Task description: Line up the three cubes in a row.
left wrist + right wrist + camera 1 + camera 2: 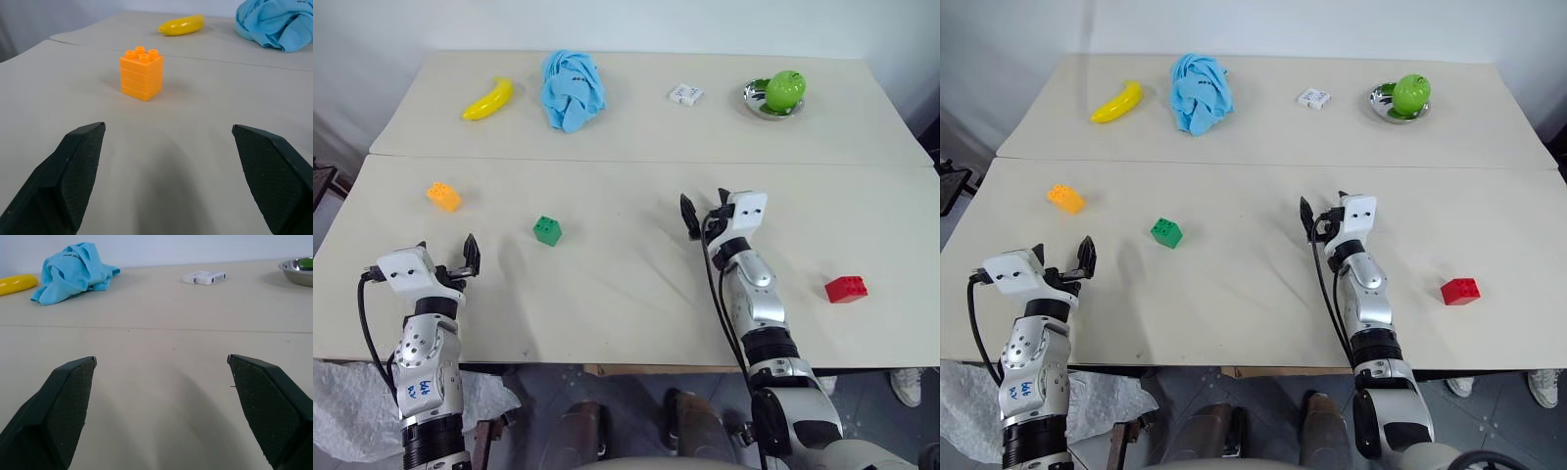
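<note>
I have both arms reaching forward over the pale beige table (636, 294), forearms roughly level and the fingers pointing toward the far edge. My left gripper (445, 253) hovers low over the near left corner area, its two black fingers spread wide with nothing between them; through its wrist camera I look straight between the fingers (78, 166) at the small orange studded plastic cube (443, 196), which stands upright and well apart from the fingertips. Taking the small green studded plastic cube (547, 230) as my landmark: the orange cube sits to its left and a little farther from me, my left gripper is to its left and nearer to me, and my right gripper (705, 209) is off to its right at about the same depth, also wide open and empty, with bare table ahead of it. The small red studded plastic block (846, 289) lies far to the right of the green cube, beyond my right forearm and nearer the front edge. Far behind the green cube lie a yellow plastic banana (489, 99), a crumpled light-blue cloth (572, 90), a small white square packet (685, 94) and a green apple (785, 89) in a shiny metal dish (756, 104).
</note>
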